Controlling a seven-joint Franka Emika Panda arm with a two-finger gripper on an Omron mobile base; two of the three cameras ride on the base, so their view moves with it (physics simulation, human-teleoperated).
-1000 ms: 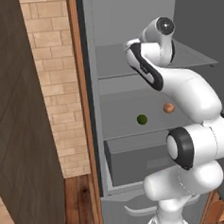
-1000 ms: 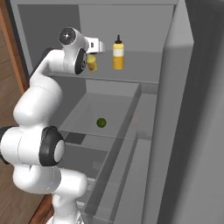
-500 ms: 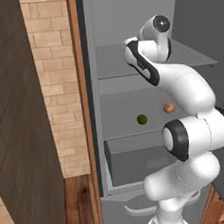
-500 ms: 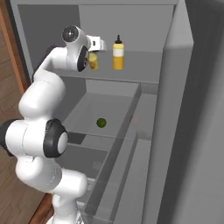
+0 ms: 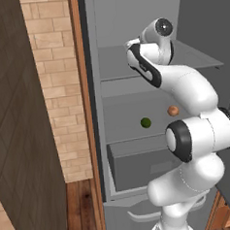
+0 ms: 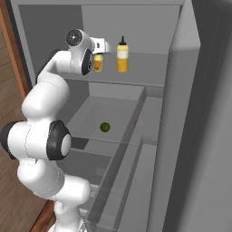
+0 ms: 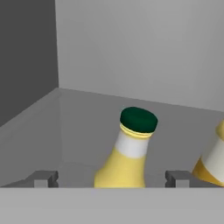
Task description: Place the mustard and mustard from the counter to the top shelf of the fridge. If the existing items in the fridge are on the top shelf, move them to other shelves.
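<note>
Pincer (image 7: 111, 178) spread wide on the top shelf (image 7: 87, 127); green-capped mustard bottle (image 7: 127, 153) between its fingertips, unpinched.

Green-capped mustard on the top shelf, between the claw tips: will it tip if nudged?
Likely yes: the mustard bottle is tall, narrow-necked and already looks tilted in the hand view. Probably rigid and smooth, so it may slide on the flat top shelf. The claw looks open around it.

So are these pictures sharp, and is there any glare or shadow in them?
Left base view: soft and blocky, no glare, fridge wall dim on the right. Right base view: flat light, darker right wall. Hand view: mustard bottle crisp-edged, no glare, left wall in shade.
</note>
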